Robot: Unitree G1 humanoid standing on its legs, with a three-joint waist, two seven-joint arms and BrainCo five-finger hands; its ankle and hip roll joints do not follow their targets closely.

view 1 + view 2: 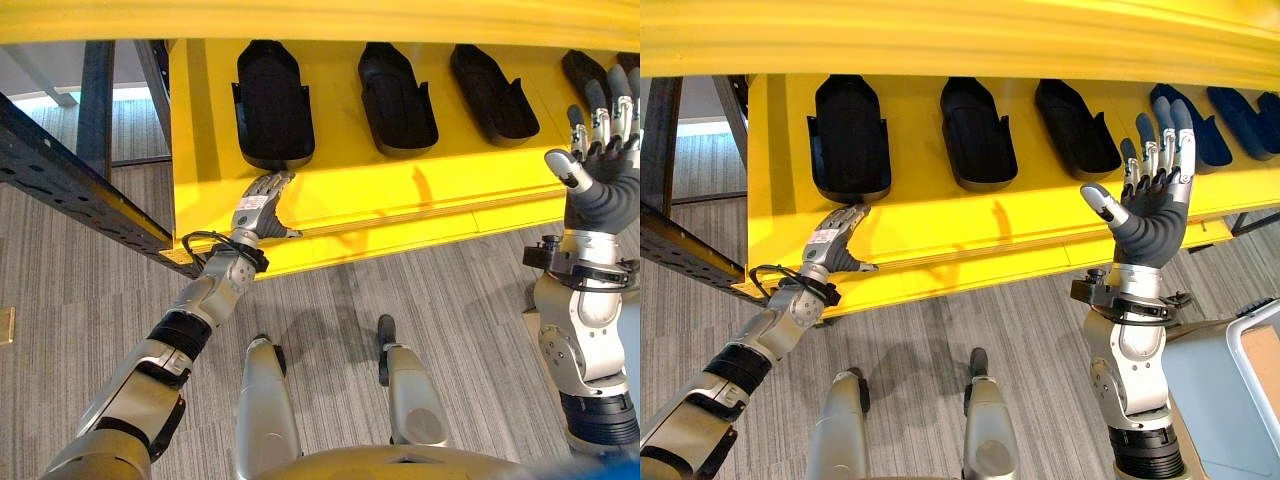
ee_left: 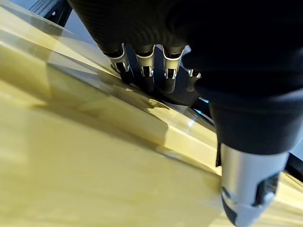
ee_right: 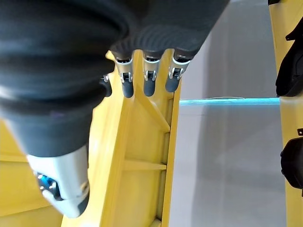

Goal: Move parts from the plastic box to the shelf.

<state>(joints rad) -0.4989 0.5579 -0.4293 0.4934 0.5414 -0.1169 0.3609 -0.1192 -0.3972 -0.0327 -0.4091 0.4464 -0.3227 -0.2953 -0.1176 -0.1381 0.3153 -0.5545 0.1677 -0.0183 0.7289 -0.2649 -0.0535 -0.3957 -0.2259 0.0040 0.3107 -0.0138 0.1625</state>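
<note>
Black moulded plastic parts sit in a row on the sloped face of the yellow shelf (image 1: 940, 225): 1st part (image 1: 848, 137) at robot's left, 2nd part (image 1: 977, 133) beside it, 3rd part (image 1: 1076, 129) further right, w/ bare yellow gaps between each. Two dark blue parts (image 1: 1203, 128) lie past the right hand, at the row's far right end.

Left hand (image 1: 262, 203) rests against the shelf just below the 1st part, at the raised front lip; fingers straight and close together, tips touching the part's lower edge, thumb lying on the lip. Holds nothing. Left wrist view: fingers laid flat on the yellow surface, reaching the dark part.

Right hand (image 1: 1152, 195) is raised in front of the shelf, between 3rd part and the blue ones; fingers straight up, slightly apart, thumb splayed out to the side, palm empty. Not touching anything.

Below shelf front edge: grey striped carpet floor (image 1: 930, 330), open. Grey plastic box (image 1: 1230, 400) corner near the right arm, low right. Dark metal rack beam (image 1: 70, 185) at far left, beside shelf end.
</note>
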